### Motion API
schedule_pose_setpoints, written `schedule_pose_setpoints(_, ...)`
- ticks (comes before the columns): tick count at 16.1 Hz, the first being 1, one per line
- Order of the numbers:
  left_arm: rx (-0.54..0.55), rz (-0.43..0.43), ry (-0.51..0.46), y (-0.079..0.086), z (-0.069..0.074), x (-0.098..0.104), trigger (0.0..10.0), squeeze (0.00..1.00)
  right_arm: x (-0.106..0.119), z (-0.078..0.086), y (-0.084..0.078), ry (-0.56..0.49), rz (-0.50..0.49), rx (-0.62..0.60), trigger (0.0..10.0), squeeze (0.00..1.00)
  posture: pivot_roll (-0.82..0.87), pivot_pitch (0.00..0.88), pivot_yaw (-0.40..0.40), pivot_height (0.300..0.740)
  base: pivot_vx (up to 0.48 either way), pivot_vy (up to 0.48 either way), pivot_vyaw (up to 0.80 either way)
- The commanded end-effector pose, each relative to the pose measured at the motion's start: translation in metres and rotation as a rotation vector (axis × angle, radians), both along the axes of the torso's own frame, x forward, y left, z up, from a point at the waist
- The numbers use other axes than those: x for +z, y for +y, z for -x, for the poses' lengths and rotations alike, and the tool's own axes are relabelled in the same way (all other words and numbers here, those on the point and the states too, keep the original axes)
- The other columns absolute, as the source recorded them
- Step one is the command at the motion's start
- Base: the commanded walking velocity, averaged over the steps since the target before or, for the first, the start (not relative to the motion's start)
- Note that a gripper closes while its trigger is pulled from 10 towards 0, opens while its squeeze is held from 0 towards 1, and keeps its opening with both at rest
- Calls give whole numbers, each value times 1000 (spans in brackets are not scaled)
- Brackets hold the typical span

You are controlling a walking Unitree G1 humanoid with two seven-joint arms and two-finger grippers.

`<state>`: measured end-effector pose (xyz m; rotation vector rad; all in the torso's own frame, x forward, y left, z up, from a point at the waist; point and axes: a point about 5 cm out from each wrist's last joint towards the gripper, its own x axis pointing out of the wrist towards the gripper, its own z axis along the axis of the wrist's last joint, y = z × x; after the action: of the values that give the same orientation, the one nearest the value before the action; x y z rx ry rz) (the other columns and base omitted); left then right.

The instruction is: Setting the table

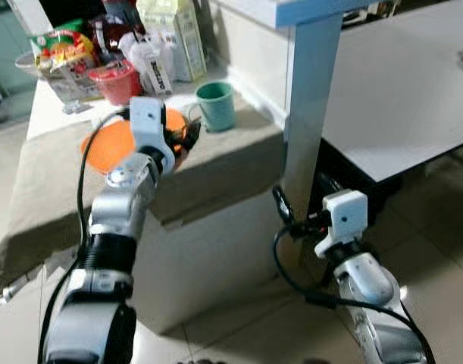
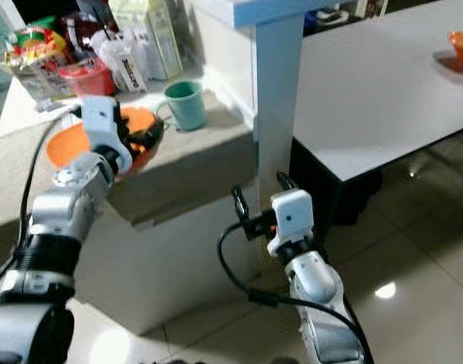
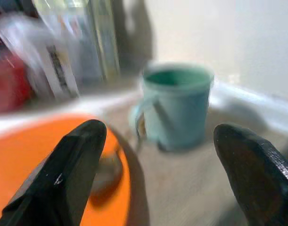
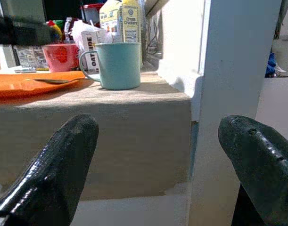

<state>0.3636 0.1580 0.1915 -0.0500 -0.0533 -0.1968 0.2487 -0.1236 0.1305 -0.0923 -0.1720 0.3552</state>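
Note:
An orange plate (image 1: 110,144) lies on the beige counter (image 1: 223,163), with a spoon (image 4: 54,81) resting on it. A teal mug (image 1: 216,105) stands just beyond the plate, its handle toward the plate. My left gripper (image 1: 178,140) hovers over the plate's near-right edge, open, and its fingers (image 3: 78,160) point at the mug (image 3: 179,106) with nothing between them. My right gripper (image 2: 259,191) hangs lower, open and empty, in front of the counter's side wall and the white pillar (image 2: 276,98). The white dining table (image 2: 383,91) is to the right, with an orange bowl (image 2: 462,45) on it.
A red cup (image 1: 117,82), snack bags (image 1: 61,57) and cartons (image 1: 174,34) crowd the back of the counter. The pillar stands between counter and table. Shiny tiled floor (image 2: 413,250) lies below the table edge.

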Motion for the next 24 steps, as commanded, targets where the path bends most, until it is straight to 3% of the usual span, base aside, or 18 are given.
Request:
schedule_pose_setpoints(1, 115, 35, -82, 10, 18, -3, 10000, 0, 9, 0, 0, -55, 22, 1, 10000, 0, -211, 0, 141, 740, 0, 0, 0)
schedule_pose_setpoints(4, 213, 44, -88, 30, 47, -20, 10000, 0, 5, -2, -3, -35, 28, -2, 10000, 0, -188, 0, 122, 740, 0, 0, 0)
schedule_pose_setpoints(5, 224, 16, -47, 43, 71, -33, 10000, 0, 3, -3, -4, -31, 34, -1, 10000, 0, -160, 0, 111, 740, 0, 0, 0)
schedule_pose_setpoints(6, 225, 1, -23, 47, 83, -39, 10000, 0, 2, -3, -5, -30, 39, 0, 10000, 0, -153, 0, 110, 740, 0, 0, 0)
schedule_pose_setpoints(7, 232, -31, -10, 52, 106, -45, 10000, 0, 1, -2, -6, -33, 49, -2, 10000, 0, -143, 0, 114, 740, 0, 0, 0)
schedule_pose_setpoints(9, 312, -65, -64, 63, 139, -39, 10000, 0, 4, -1, -9, -56, 37, -35, 10000, 0, -137, 0, 116, 740, 0, 0, 0)
schedule_pose_setpoints(11, 391, -56, -19, 63, 166, -47, 10000, 0, 6, 5, -8, -64, 18, -30, 10000, 0, -127, 0, 113, 740, 0, 0, 0)
schedule_pose_setpoints(14, 491, -24, -11, 61, 170, -49, 10000, 0, -4, 0, -1, -4, -18, 20, 10000, 0, -79, 0, 67, 740, 0, 0, 0)
schedule_pose_setpoints(16, 461, -25, -14, 57, 171, -49, 10000, 0, -5, -3, -3, 3, -9, 24, 10000, 0, -64, 0, 55, 740, 0, 0, 0)
schedule_pose_setpoints(17, 462, -23, 18, 60, 180, -53, 10000, 0, -6, -1, -9, 16, -14, -4, 10000, 0, -60, 0, 51, 740, 0, 0, 0)
schedule_pose_setpoints(18, 391, -33, 86, 61, 194, -60, 10000, 0, -10, 8, -16, 38, 1, -17, 10000, 0, -58, 0, 58, 740, 0, 0, 0)
schedule_pose_setpoints(20, 316, -8, 139, 58, 204, -63, 10000, 0, -17, 19, -20, 69, 19, -27, 10000, 0, -67, 0, 70, 740, 0, 0, 0)
schedule_pose_setpoints(22, 315, 12, 99, 47, 187, -57, 10000, 0, -27, 23, -12, 68, 13, -18, 10000, 0, -77, 0, 72, 740, 0, 0, 0)
schedule_pose_setpoints(24, 343, 34, 69, 44, 180, -53, 10000, 0, -28, 22, -5, 48, 31, -1, 10000, 0, -86, 0, 70, 740, 165, 0, 0)
